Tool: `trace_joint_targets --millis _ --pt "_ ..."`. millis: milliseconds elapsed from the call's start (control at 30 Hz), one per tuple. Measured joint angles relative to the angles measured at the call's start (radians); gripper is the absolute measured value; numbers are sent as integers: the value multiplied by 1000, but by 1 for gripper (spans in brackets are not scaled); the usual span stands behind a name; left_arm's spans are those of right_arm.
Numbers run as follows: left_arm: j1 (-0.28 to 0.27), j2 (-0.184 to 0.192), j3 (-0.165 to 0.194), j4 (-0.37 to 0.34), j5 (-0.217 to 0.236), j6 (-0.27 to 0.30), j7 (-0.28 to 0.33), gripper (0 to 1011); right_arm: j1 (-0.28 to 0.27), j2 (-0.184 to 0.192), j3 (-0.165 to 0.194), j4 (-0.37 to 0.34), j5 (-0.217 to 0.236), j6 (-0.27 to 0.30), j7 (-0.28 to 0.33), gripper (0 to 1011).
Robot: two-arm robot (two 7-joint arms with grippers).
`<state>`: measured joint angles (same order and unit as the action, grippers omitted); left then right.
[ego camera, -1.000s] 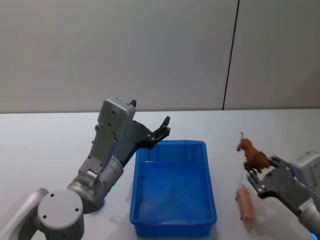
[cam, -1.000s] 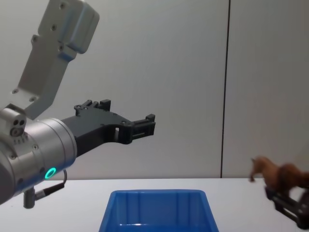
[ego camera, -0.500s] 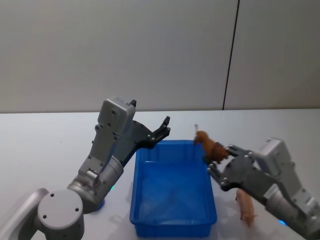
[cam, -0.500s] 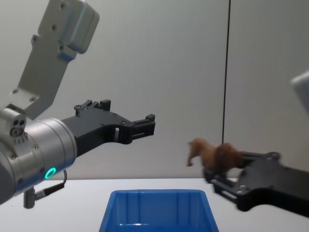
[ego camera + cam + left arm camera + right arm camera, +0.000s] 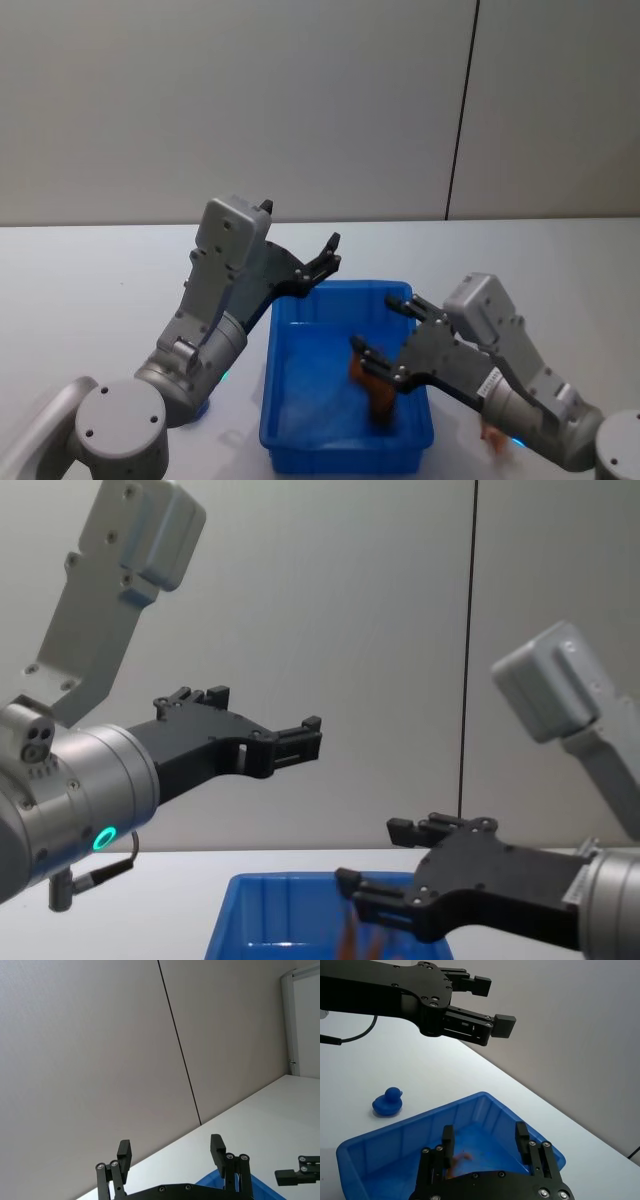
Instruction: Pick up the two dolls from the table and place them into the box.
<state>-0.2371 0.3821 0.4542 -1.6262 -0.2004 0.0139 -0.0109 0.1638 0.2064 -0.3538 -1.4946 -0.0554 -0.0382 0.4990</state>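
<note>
Half a second ago the right hand (image 5: 385, 335) held the small brown four-legged toy animal (image 5: 378, 395) above the far right rim of the bright blue ribbed plastic bin (image 5: 272, 375). Now it hangs over the bin's inside with fingers spread wide and empty, and the toy is a blur below them, dropping onto the bin floor. The first doll looks delivered, so the pale pinkish-beige toy figure (image 5: 488, 433), on the white worktop (image 5: 80, 290) right of the bin and half hidden behind the right arm, is next. The left hand (image 5: 328, 255) stays open above the bin's far left corner.
</note>
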Motion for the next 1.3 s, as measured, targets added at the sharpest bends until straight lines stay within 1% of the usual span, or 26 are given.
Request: trace_joint_targets --millis 67,100,200,233,267,300,400,433,600,633,733,833,967,1300 --pt "0 0 0 0 0 0 0 1001 8 -6 -4 7 -3 10 2 762" --pt "0 0 0 0 0 0 0 1001 8 -6 -4 7 -3 10 2 762" --pt "0 0 0 0 0 0 0 1001 12 -8 -5 9 -3 16 0 853" --pt "0 0 0 0 0 0 0 1001 12 -8 -4 9 -2 17 -1 903" --pt "0 0 0 0 0 0 0 1001 12 -7 -4 9 -1 18 -2 903" --pt "0 0 0 0 0 0 0 1001 12 -5 -2 7 3 19 -7 948" --pt "0 0 0 0 0 0 0 1001 5 3 4 -3 12 23 -18 1001" --pt "0 0 0 0 0 0 0 1001 5 3 4 -3 12 23 -18 1001" --pt "0 0 0 0 0 0 0 1001 -24 35 21 -33 41 39 -45 1001" --pt "0 0 0 0 0 0 0 1001 -24 35 21 -33 41 39 -45 1001" --pt "0 0 0 0 0 0 0 1001 -52 62 34 -54 61 54 -62 1001" --pt "0 0 0 0 0 0 0 1001 -67 76 42 -65 73 64 -72 1001" --pt "0 0 0 0 0 0 0 1001 -98 108 59 -82 96 88 -91 1001" --pt "0 0 0 0 0 0 0 1001 -149 163 85 -95 118 135 -113 1001"
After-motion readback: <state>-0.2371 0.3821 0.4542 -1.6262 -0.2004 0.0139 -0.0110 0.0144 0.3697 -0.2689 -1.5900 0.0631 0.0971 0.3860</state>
